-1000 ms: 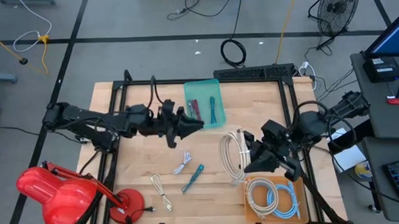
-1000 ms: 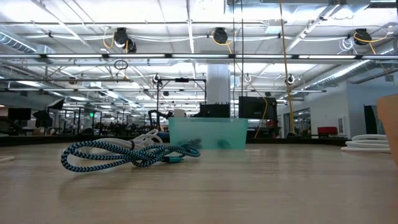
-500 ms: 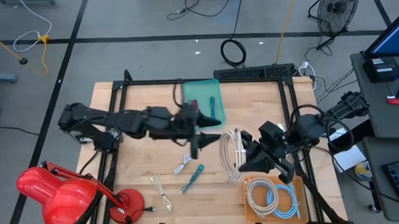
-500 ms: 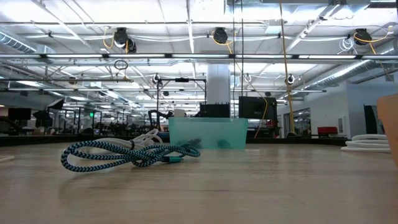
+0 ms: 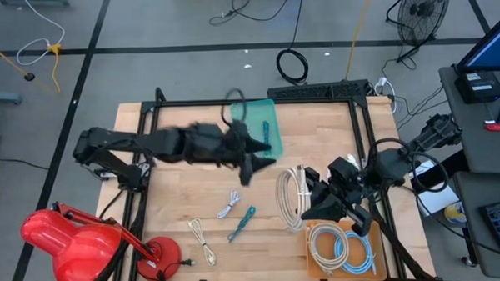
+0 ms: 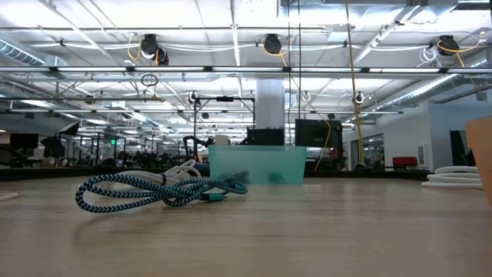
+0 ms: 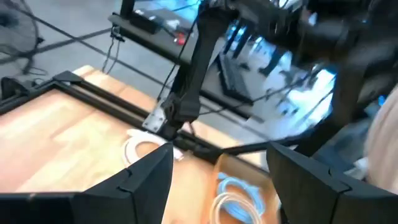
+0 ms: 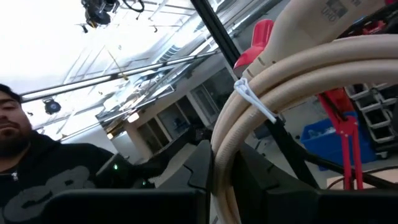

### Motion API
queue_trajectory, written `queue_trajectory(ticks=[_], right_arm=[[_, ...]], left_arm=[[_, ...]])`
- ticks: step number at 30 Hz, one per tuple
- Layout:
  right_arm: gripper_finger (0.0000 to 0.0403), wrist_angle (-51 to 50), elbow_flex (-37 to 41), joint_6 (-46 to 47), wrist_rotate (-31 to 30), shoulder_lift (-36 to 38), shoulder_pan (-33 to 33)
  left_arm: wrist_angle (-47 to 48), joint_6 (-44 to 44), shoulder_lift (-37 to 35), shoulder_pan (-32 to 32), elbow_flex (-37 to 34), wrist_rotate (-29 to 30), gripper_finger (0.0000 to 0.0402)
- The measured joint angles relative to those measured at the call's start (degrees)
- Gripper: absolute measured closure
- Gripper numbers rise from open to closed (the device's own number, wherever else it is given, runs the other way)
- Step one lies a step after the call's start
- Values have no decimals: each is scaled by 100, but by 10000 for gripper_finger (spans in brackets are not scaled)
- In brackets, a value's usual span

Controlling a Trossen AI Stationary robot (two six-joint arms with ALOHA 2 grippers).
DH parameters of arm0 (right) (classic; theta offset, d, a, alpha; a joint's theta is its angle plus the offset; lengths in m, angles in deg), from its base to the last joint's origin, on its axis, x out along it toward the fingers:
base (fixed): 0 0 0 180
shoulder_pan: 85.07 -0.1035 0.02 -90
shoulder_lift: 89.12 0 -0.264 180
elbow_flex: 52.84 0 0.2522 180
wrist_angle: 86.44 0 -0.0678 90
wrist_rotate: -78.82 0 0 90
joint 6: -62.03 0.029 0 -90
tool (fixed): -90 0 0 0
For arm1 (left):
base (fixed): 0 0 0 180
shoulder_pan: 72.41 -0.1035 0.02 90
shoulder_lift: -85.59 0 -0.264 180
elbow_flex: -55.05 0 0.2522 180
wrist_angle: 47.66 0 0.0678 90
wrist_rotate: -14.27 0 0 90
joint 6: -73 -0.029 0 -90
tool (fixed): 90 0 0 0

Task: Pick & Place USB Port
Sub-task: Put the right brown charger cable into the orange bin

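Loose on the table lie a teal braided USB cable [image 5: 242, 222] [image 6: 157, 191], a white one [image 5: 229, 205] and a pale one [image 5: 203, 240]. At the far middle a teal bin [image 5: 256, 129] [image 6: 256, 165] holds a teal cable [image 5: 266, 136] and a dark red one [image 5: 244, 137]. My left gripper [image 5: 249, 163] [image 7: 221, 165] hovers open beside the bin's near edge, nothing between its fingers. To the right, my right gripper [image 5: 314, 202] [image 8: 227, 180] is shut on a beige cable coil [image 5: 291, 196]. My right gripper pinches several strands of the beige coil [image 8: 225, 152] together between its two fingers, just below a white tie [image 8: 252, 98] that binds the bundle. The fingers come from the table's right, slanting upward. In the low view, a separate white cable [image 6: 457, 178] lies flat on the table.
An orange tray [image 5: 314, 257] with white and blue cables sits at the near right. A red lamp [image 5: 70, 243] stands at the near left corner. A black frame [image 5: 358, 128] borders the table. A person in a dark top [image 8: 37, 174] shows beyond the table.
My left gripper has swung from the bin's left side toward the table's right, along the bin's near edge, and has tipped up toward level. The cables on the table and in the bin lie as before.
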Motion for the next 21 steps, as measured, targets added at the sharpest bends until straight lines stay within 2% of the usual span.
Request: queue_trajectory(ticks=[2, 8, 12, 17, 21], right_arm=[[376, -9, 0, -35, 1, 1, -31], [376, 0, 0, -58, -135, 3, -38], [376, -8, 0, -72, -143, 3, -38], [376, -45, 0, -74, -136, 3, -38], [376, -45, 0, -74, -138, 3, -38]], left_arm=[[156, 103, -170, -92, 2, -320, 139], [-318, -30, -244, 39, -9, -1187, 139], [-711, -109, -232, 204, 4, -1160, 139], [-732, -209, -227, 257, -5, -619, 139], [-908, -213, -215, 223, -5, -570, 139]])
